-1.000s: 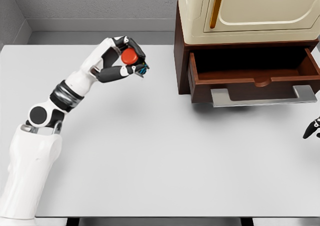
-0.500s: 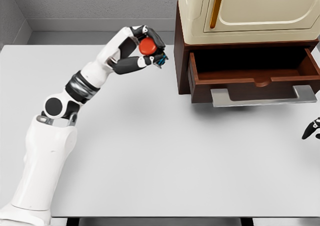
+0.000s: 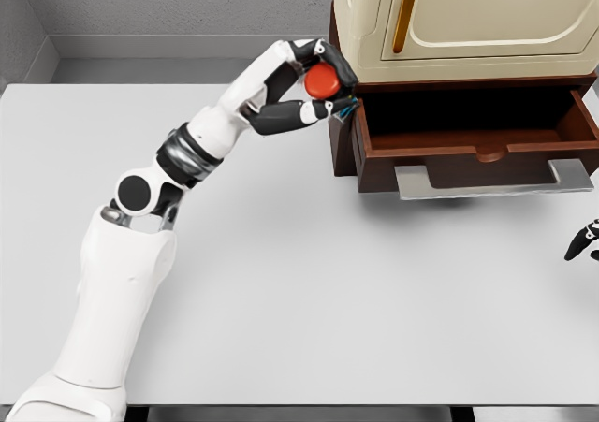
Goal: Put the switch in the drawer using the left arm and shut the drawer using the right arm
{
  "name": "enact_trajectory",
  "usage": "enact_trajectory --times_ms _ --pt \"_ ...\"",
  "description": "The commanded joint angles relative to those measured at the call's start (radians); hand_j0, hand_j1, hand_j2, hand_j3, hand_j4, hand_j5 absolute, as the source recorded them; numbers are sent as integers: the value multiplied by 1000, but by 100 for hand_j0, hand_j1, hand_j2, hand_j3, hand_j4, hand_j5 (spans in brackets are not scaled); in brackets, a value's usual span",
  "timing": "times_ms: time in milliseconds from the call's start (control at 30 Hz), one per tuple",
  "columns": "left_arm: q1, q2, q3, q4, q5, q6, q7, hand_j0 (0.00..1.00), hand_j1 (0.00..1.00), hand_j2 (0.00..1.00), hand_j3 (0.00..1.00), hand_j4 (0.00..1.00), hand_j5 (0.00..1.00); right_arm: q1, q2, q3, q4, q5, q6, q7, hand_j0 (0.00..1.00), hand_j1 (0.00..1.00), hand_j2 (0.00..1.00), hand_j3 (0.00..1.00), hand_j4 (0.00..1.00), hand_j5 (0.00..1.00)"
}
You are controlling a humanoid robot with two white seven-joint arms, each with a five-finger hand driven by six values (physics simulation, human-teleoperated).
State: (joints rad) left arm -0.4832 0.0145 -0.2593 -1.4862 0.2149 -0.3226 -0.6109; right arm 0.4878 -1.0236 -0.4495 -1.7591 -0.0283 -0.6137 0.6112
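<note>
The switch [image 3: 324,81], a small block with a round red button, is held off the table in my left hand [image 3: 318,90]. The fingers are curled around it. That hand is raised in front of the left side wall of the brown cabinet, just left of the open drawer [image 3: 477,146]. The drawer is pulled out, its dark inside shows nothing in it, and a grey handle [image 3: 493,181] runs along its front. Only dark fingertips of my right hand [image 3: 584,240] show at the right edge, low and right of the drawer.
A cream upper cabinet [image 3: 468,20] with a gold handle sits above the drawer. The white table [image 3: 309,291] spreads in front of it, and a grey wall runs behind. My left arm stretches diagonally from the lower left.
My left hand has carried the switch to the right and slightly up, from mid-table to the cabinet's left side. The drawer and right hand have stayed put.
</note>
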Motion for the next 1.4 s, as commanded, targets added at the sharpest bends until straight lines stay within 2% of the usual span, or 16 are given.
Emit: enact_trajectory --times_ms 0,133,233,300,433,500,567,867,1233,1367 --pt "0 -10 -18 -6 -19 2 0 34 34 34 34 34 34 0 -1 0 0 -7 3 0 49 49 49 49 49 49" --pt "-15 -14 -34 -8 -34 0 0 34 34 34 34 34 34 0 -1 0 0 -7 3 0 49 49 49 49 49 49" --pt "-23 -14 -37 -6 -78 0 0 34 34 34 34 34 34 0 -1 0 0 -7 3 0 49 49 49 49 49 49" --pt "-31 -14 -37 -6 -143 -3 0 34 34 34 34 34 34 0 -1 0 0 -7 3 0 49 49 49 49 49 49" --pt "-52 -14 -51 -5 -206 -1 0 34 34 34 34 34 34 0 -1 0 0 -7 3 0 49 49 49 49 49 49" --pt "-61 -14 -52 -3 -210 -1 0 34 34 34 34 34 34 0 -1 0 0 -7 3 0 49 49 49 49 49 49" --pt "-67 -14 -52 -3 -276 -1 0 34 34 34 34 34 34 0 -1 0 0 -7 3 0 49 49 49 49 49 49" --pt "-113 -14 -121 -5 -325 -3 0 34 34 34 34 34 34 0 -1 0 0 -7 3 0 49 49 49 49 49 49" --pt "-169 -14 -179 -3 -482 -10 0 34 34 34 34 34 34 0 -1 0 0 -7 3 0 49 49 49 49 49 49" --pt "-201 -14 -199 3 -491 -9 0 34 34 34 34 34 34 0 -1 0 0 -7 3 0 49 49 49 49 49 49"
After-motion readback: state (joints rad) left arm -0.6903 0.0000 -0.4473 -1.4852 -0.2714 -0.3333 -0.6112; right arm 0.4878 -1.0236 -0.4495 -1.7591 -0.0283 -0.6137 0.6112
